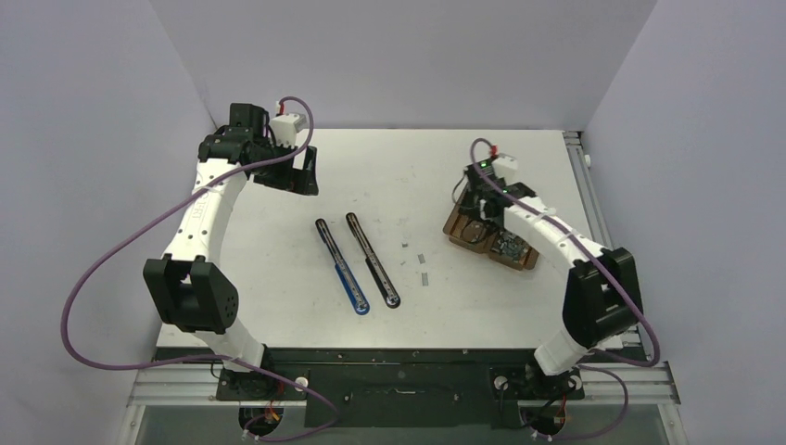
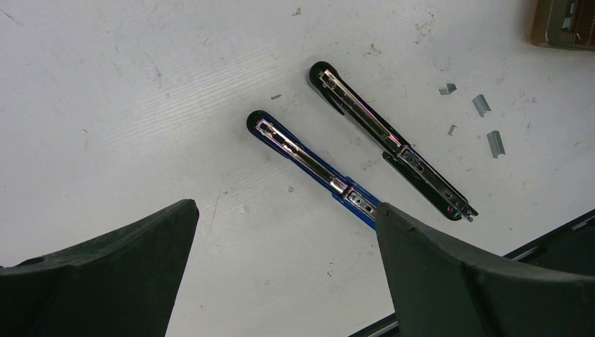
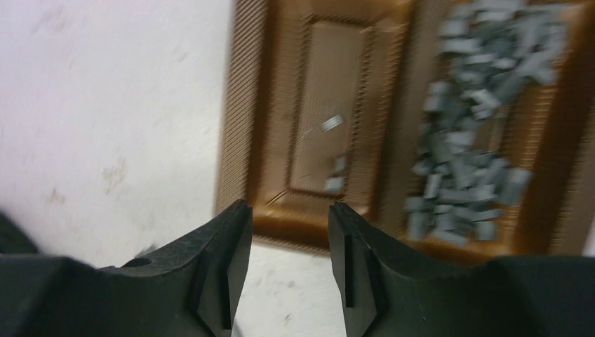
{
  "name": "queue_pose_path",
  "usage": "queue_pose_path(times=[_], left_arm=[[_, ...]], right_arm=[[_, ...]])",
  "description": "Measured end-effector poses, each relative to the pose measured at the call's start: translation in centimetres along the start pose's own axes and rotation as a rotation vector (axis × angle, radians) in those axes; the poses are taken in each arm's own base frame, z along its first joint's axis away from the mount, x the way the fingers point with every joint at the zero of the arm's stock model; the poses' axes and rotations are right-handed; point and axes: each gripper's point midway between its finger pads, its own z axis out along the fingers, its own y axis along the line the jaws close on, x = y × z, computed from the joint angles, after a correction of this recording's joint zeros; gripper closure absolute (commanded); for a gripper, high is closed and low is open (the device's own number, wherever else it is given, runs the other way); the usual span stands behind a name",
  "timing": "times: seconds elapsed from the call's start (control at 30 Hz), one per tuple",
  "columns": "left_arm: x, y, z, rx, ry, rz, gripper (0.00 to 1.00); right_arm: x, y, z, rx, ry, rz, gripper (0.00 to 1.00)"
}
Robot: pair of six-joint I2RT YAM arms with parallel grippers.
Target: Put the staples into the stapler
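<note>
Staples (image 3: pixel 466 161) heap in one tray (image 3: pixel 242 140) compartment; we judge them light, brittle strips, best pinched across the long sides. Our right hand (image 3: pixel 289 225) hangs over the tray, parted, empty; our left hand (image 2: pixel 284 210) gapes empty above the counter (image 2: pixel 105 105)

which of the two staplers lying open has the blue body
The left stapler in the top view is blue; the right stapler beside it is all black.
</note>
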Motion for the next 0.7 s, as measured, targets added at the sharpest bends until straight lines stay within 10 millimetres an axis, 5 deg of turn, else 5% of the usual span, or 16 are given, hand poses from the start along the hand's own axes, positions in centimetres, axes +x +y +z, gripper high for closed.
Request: queue_pose_path(times=[0.13,0.3,0.7], left_arm=[[-0.3,-0.1,-0.1,0.005,-0.008,0.003,0.04],[-0.3,-0.2,-0.2,0.008,-0.007,0.002,0.04],[-0.5,-0.1,-0.2,0.005,-0.012,0.005,0.04]], right_arm=[[-3.9,-6.9,0.0,0.11,-0.071,0.144,0.54],[-3.4,-12.6,1.8,0.219,-0.044,0.236,0.56],[-1.3,-15.5,5.9,0.296,0.034,0.31,0.61]])
